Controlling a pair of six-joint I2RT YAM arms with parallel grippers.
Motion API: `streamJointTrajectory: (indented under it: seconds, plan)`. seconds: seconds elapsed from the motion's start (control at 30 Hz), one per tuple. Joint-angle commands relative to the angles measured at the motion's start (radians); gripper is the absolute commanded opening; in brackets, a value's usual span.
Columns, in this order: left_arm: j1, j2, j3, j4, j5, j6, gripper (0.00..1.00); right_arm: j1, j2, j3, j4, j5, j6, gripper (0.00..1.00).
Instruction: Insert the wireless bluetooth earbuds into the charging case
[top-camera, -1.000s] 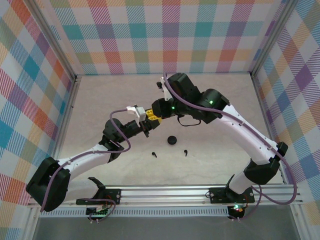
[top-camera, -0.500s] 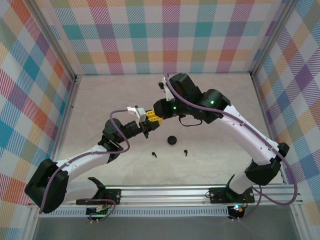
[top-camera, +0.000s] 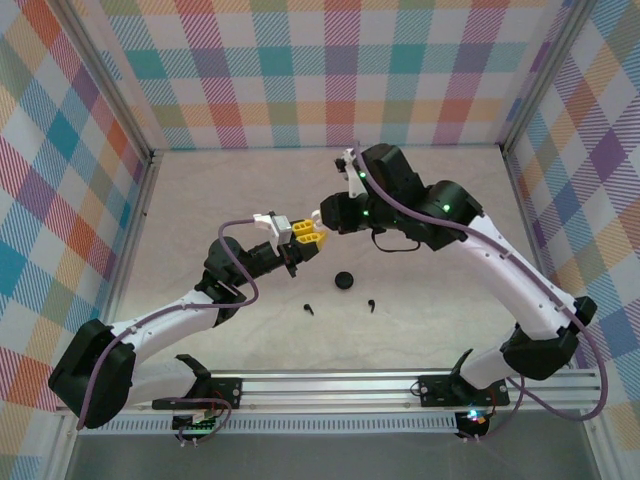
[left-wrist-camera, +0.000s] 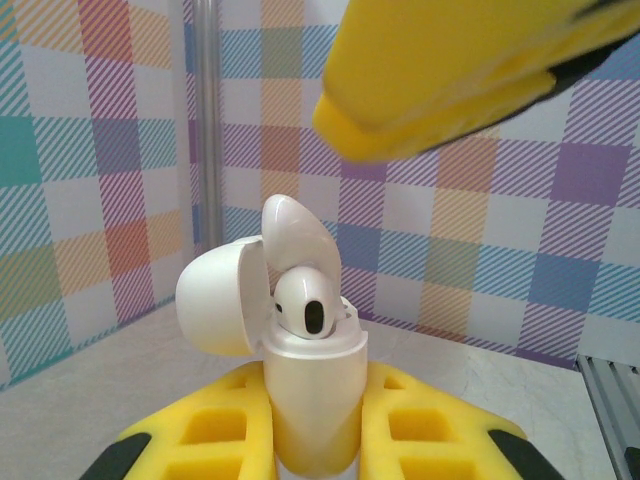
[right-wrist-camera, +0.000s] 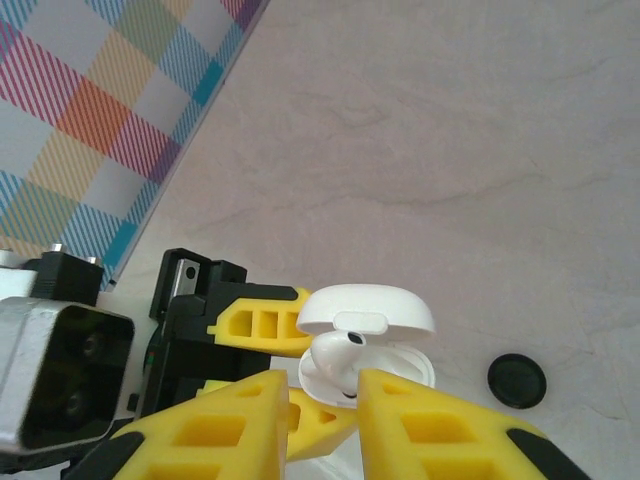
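Your left gripper is clamped on the white charging case, holding it upright above the middle of the table, its yellow fingers pressed against both sides of the case body. The lid is swung open, and one white earbud sits in the top of the case with its dark opening facing the left wrist camera. A taller white rounded piece rises just behind it, and you cannot tell whether that is the same bud's stem or a second bud. From the right wrist, the bud stands proud of the case rim under the open lid. Your right gripper hangs just beside the case with a narrow gap between its fingers and nothing in them. A round black case lies on the table toward the near edge from the grippers, with two black earbuds apart from each other and nearer that edge. Compared with half a second ago, your right gripper has drawn back to the right from the left one, which it was overlapping, while the left arm and the black items sit where they were.
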Motion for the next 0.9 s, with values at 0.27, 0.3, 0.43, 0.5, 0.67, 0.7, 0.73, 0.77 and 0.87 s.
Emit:
streamJointTrajectory:
  seconds: [0.27,0.3,0.43,0.5,0.67,0.7,0.73,0.77,0.87]
  plan:
    - [-0.013,-0.011,0.043,-0.056,0.036,0.035,0.0,-0.009,0.119,0.188,-0.215,0.078,-0.109,0.32]
    - [-0.014,-0.012,0.044,-0.061,0.037,0.037,0.0,-0.008,0.129,0.196,-0.224,0.075,-0.111,0.33]
    - [-0.014,-0.008,0.047,-0.069,0.038,0.044,0.0,-0.009,0.174,0.229,-0.253,0.041,-0.112,0.35]
    - [-0.014,-0.005,0.049,-0.072,0.04,0.049,0.0,-0.009,0.185,0.238,-0.261,0.034,-0.11,0.35]
    - [-0.014,0.002,0.055,-0.075,0.047,0.054,0.0,-0.009,0.194,0.243,-0.258,0.032,-0.109,0.34]
    - [-0.014,0.002,0.056,-0.075,0.047,0.055,0.0,-0.009,0.196,0.247,-0.259,0.032,-0.108,0.33]
    - [-0.014,0.003,0.058,-0.076,0.047,0.056,0.0,-0.009,0.198,0.246,-0.261,0.032,-0.109,0.33]
    - [-0.014,0.003,0.058,-0.077,0.049,0.058,0.0,-0.009,0.199,0.247,-0.262,0.032,-0.108,0.33]
    - [-0.014,0.003,0.061,-0.081,0.049,0.061,0.0,-0.009,0.202,0.244,-0.27,0.029,-0.101,0.33]
